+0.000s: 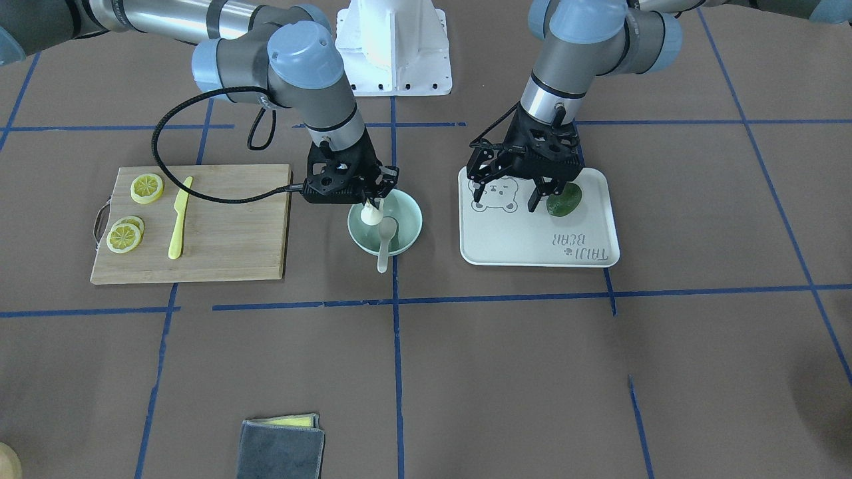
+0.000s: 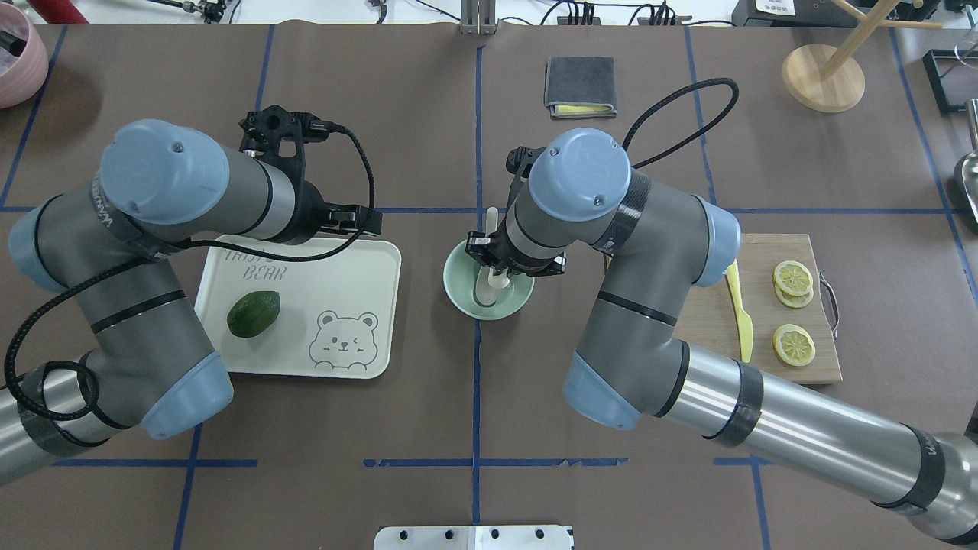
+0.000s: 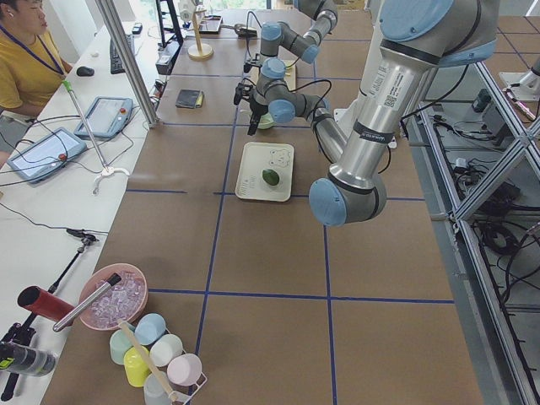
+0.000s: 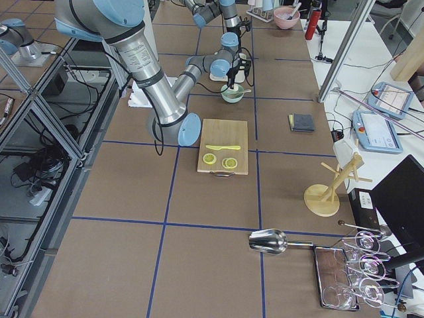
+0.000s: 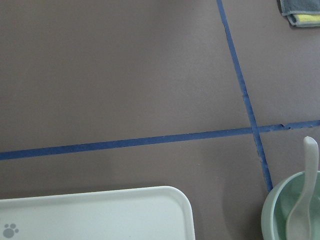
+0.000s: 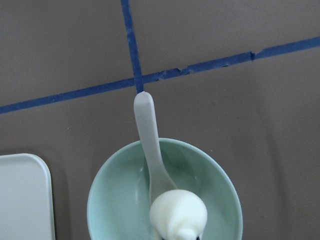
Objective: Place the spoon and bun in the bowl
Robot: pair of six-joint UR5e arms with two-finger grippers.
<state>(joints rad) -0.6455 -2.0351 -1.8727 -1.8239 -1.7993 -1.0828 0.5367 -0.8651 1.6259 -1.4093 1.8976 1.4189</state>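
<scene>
The mint-green bowl (image 1: 406, 229) stands at the table's middle; it also shows in the overhead view (image 2: 458, 294) and the right wrist view (image 6: 115, 200). The pale spoon (image 1: 385, 243) lies in it, scoop down, handle (image 6: 147, 130) sticking out over the rim. My right gripper (image 1: 374, 203) is shut on the white bun (image 1: 370, 214) and holds it just above the bowl's inside, over the spoon's scoop (image 6: 178, 215). My left gripper (image 1: 506, 197) is open and empty above the bear-print tray (image 1: 532, 249), beside the bowl.
A dark green fruit (image 1: 564, 199) lies on the tray. A wooden cutting board (image 1: 226, 226) with lemon slices (image 1: 146, 188) and a yellow knife (image 1: 180, 219) lies on the bowl's other side. A folded grey cloth (image 1: 283, 446) lies far out on the table.
</scene>
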